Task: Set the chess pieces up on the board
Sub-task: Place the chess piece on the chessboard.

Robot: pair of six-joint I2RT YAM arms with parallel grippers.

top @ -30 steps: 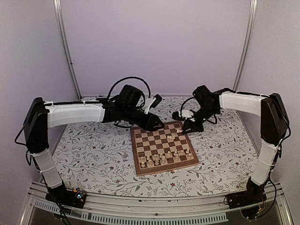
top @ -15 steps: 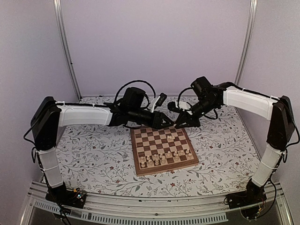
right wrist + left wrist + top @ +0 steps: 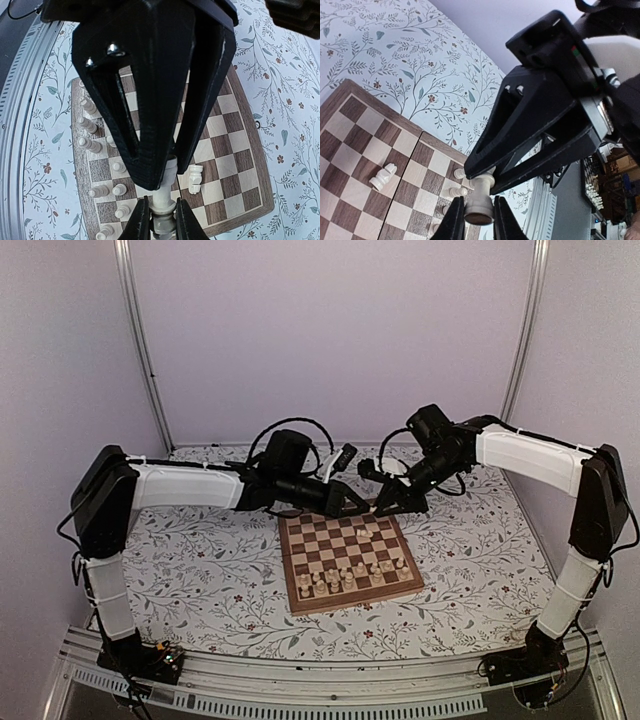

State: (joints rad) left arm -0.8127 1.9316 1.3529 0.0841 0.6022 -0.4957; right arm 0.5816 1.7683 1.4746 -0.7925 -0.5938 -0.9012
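Converging since earlier, left jaws and right jaws are both gripping one chess piece (image 3: pixel 480 200) above the far edge of the board (image 3: pixel 320 545); mistimed release is risking a drop.

1. White-shelled, black-jointed left arm (image 3: pixel 185 485); looped black cable (image 3: pixel 290 421) at 12 o'clock of its wrist.
2. White-shelled right arm (image 3: pixel 525 455), black elbow and wrist housings.
3. Black angular plastic left gripper (image 3: pixel 164 172): two silver screw heads (image 3: pixel 100 56) at 10 o'clock.
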